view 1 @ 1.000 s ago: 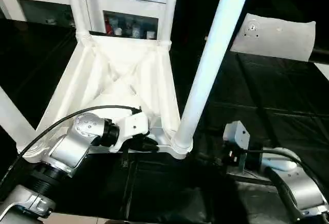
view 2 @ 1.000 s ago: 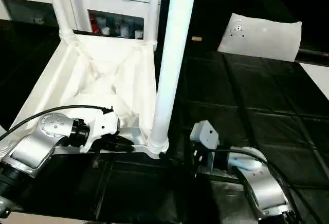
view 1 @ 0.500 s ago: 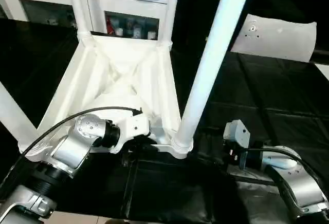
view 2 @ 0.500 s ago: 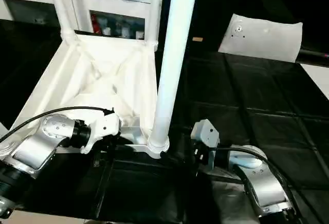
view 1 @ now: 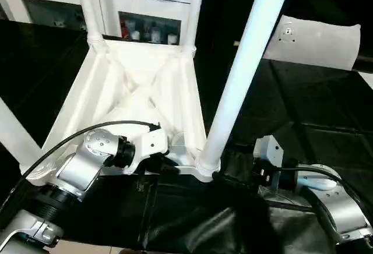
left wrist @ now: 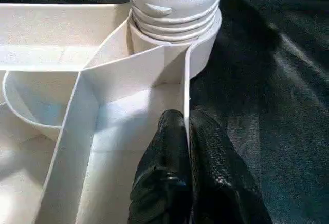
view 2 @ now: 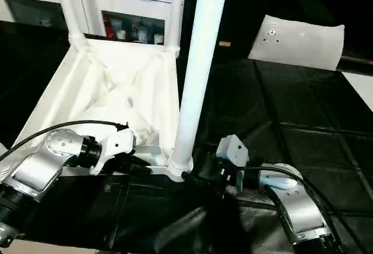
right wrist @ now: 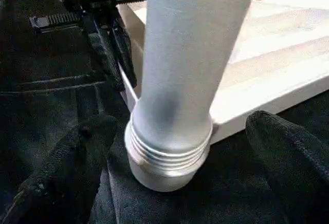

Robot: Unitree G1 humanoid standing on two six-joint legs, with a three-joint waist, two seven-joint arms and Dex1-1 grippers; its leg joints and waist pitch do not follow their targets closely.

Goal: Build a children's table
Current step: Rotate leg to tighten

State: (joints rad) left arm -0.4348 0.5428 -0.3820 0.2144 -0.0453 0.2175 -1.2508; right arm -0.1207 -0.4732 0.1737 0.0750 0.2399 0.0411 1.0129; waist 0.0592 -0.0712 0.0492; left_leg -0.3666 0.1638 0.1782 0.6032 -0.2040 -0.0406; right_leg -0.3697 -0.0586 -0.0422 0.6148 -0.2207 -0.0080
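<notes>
Since a second ago the black cloth (view 1: 192,225) has bunched up in front of the near corner socket (view 1: 205,169), while the arms have barely shifted. The left gripper (left wrist: 186,147) is pinched shut on the tabletop's (view 1: 140,99) thin near rim, just beside that socket. The right gripper (right wrist: 169,147) stands wide open, its fingers (right wrist: 288,147) flanking the base of the near leg (view 1: 242,70) (threads visible at the socket) without touching it. Farther back, two more legs (view 1: 87,9) rise from the far corners, with a white cabinet beyond.
</notes>
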